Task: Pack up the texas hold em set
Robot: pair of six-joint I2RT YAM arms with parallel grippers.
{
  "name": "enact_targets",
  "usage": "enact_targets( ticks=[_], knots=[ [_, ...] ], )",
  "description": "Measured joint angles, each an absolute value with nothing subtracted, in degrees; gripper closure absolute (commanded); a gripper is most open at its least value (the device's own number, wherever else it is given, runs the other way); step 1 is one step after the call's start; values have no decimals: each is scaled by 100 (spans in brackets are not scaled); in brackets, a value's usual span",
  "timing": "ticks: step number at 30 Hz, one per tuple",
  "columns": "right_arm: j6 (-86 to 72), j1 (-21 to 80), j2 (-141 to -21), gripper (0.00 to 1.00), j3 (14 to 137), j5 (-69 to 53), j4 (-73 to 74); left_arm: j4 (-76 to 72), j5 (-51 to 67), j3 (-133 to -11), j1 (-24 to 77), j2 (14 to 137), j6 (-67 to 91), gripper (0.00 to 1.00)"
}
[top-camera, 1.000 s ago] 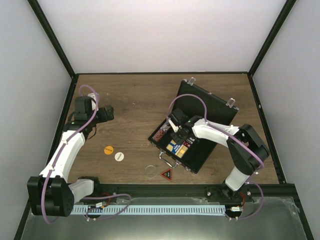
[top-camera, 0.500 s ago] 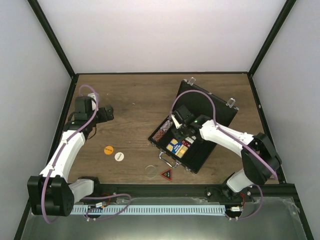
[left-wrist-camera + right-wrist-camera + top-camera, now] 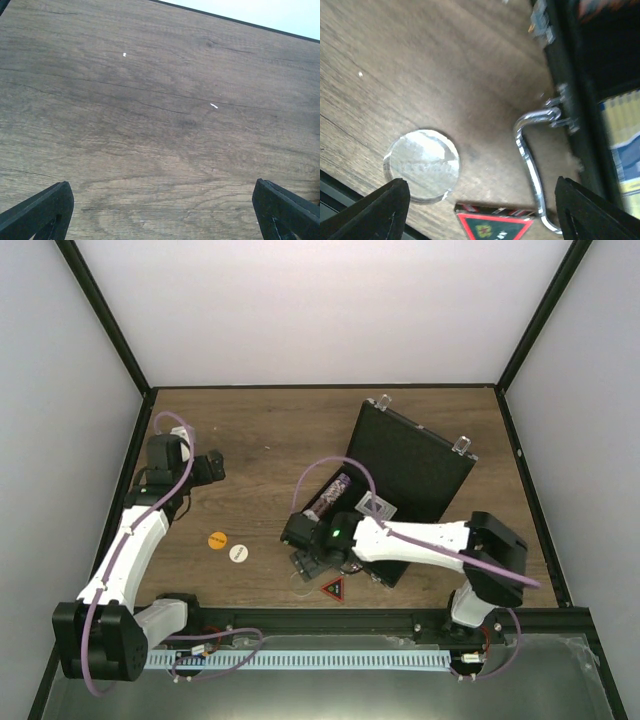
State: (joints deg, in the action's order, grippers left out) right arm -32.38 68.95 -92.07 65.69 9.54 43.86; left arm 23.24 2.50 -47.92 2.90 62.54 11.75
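Right tool (image 3: 481, 202) hangs spread wide with nothing between its fingers, low over the brown wood-grain counter (image 3: 445, 75) at the front edge of the small black hinged case (image 3: 410, 455). Under one fingertip sits a clear round disc (image 3: 422, 165), flat on the wood and touching nothing. Right between the fingertips a red-and-black triangle (image 3: 495, 227) pokes in, sliced off by the bottom of the wrist view. Over by the other finger the case's silver handle (image 3: 532, 165) loops out across the counter, close beside the triangle; whether the two touch, I cannot tell. Past the handle, inside the case, there's a blue-and-yellow card deck (image 3: 620, 145), blurred and cut by the frame edge.

From above, the right wrist covers the case's near corner but leaves most of the disc in view. The lid is swung open on the tool's far side. Well off to this tool's left lie an orange round chip (image 3: 218, 539) and a white round chip (image 3: 238, 553), just beside each other, apart.

Left tool (image 3: 160, 215) is parted too and empty, over bare speckled wood, beyond those chips. Pale walls (image 3: 320, 310) and black frame posts (image 3: 103, 315) ring the counter.
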Motion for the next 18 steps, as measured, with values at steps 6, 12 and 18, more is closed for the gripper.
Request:
enact_targets(
  ticks=[6,12,18],
  knots=[
    [-3916,7376,-9876,13,6847,958,4554,2324,209,-4792,290,6263,1175,0],
    [-3983,7443,-10501,14,7634,1020,4362,2327,-40,-4790,294,6261,1175,0],
    [-3750,7441,-11240,17,8541,1210,4069,2375,-528,-4792,217,6278,1205,0]
  ],
)
